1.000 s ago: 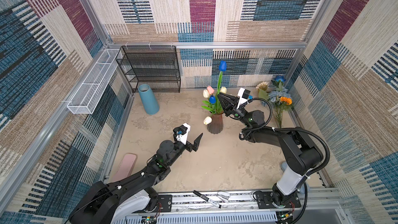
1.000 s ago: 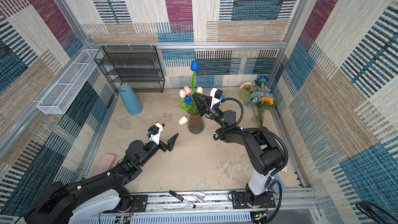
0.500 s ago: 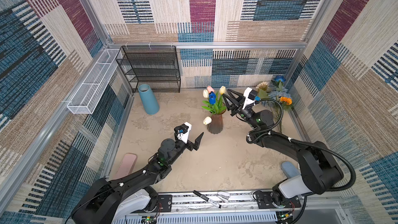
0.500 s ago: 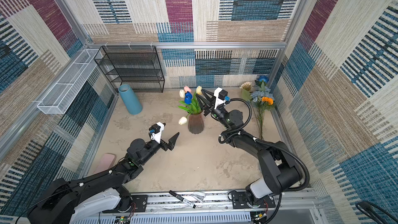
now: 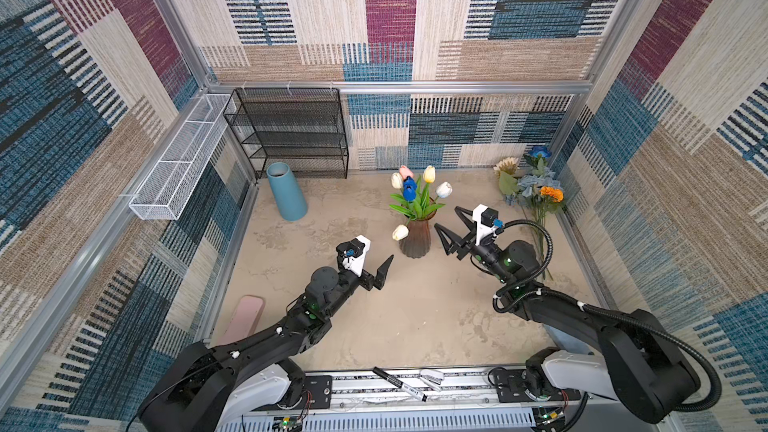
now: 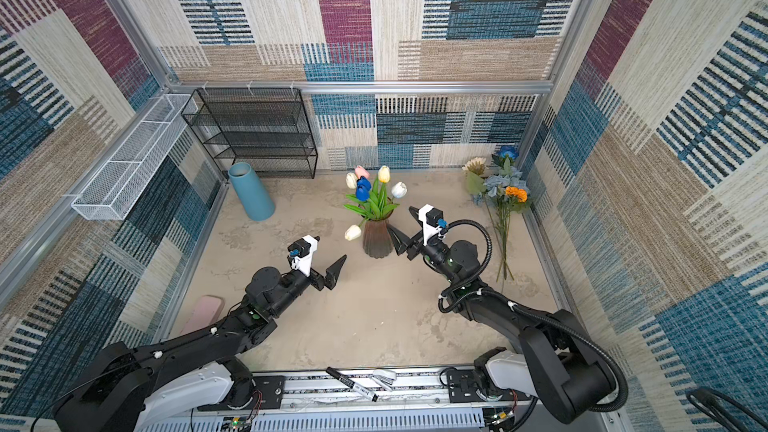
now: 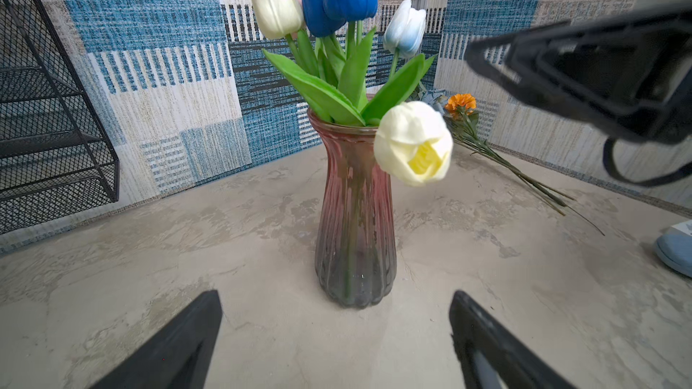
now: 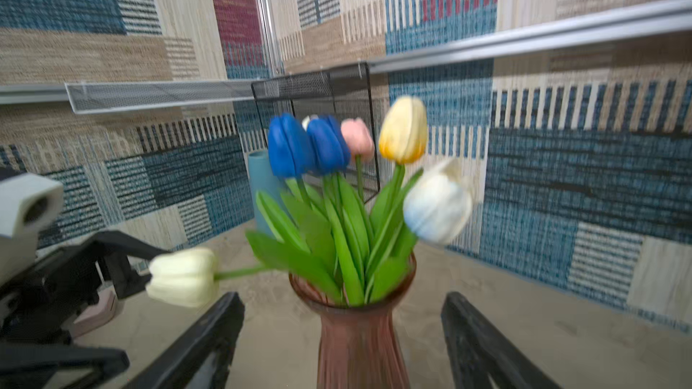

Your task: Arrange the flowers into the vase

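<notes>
Right claw (image 5: pixel 446 218), gaping empty beside the vase (image 5: pixel 414 238), is sitting nearer the loose flowers (image 5: pixel 533 184), lying lengthwise along the right wall.

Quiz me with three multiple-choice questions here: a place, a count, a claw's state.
1. The loose flowers lie: A by the rack; B by the right wall; C in the blue tube.
2. Count the blue tulips in the vase: A none; B five; C two.
3. The right claw is: A open, empty; B gripping a stem; C clamping the vase.
Key: B, stems lie along that wall; C, two blue heads show; A, spread wide, nothing between.
</notes>
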Controlling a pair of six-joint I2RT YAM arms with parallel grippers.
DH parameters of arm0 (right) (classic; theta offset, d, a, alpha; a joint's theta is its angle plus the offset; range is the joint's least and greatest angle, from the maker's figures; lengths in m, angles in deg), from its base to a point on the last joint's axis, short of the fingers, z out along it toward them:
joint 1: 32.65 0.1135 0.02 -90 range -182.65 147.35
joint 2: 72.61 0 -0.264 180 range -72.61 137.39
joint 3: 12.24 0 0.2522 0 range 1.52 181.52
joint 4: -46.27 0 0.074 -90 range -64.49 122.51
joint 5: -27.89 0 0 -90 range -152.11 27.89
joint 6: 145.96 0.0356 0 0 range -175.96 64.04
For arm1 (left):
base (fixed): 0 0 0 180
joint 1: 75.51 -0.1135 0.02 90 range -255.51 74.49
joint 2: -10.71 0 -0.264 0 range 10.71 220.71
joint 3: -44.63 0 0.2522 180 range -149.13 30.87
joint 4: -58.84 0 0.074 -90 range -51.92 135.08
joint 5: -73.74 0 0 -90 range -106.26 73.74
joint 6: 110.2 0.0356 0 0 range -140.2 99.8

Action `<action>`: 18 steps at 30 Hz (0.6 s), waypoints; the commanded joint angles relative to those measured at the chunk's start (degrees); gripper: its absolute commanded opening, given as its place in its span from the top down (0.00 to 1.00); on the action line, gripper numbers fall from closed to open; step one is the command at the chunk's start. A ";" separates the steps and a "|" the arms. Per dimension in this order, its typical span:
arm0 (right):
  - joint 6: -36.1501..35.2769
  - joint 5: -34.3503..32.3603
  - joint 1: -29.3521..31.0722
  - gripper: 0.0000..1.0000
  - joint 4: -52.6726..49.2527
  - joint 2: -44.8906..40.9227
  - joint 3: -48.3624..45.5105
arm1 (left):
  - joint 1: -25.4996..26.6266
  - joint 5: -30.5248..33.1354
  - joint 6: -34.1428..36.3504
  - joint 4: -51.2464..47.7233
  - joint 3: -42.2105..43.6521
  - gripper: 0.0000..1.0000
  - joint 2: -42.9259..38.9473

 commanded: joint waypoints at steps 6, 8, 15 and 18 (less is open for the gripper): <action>-1.10 5.18 0.05 0.04 13.39 15.23 2.49 | -0.03 0.19 1.32 1.39 0.87 0.02 -1.61; -1.89 5.42 0.10 0.00 14.68 18.64 4.28 | -0.03 0.19 1.05 1.21 1.14 0.02 -2.13; -5.56 3.41 0.65 0.00 18.82 30.81 11.55 | -0.03 1.59 1.39 -0.41 2.21 0.02 -4.81; -6.22 2.72 0.97 0.00 18.60 35.07 15.45 | -0.03 1.94 1.67 -1.19 2.38 0.02 -5.79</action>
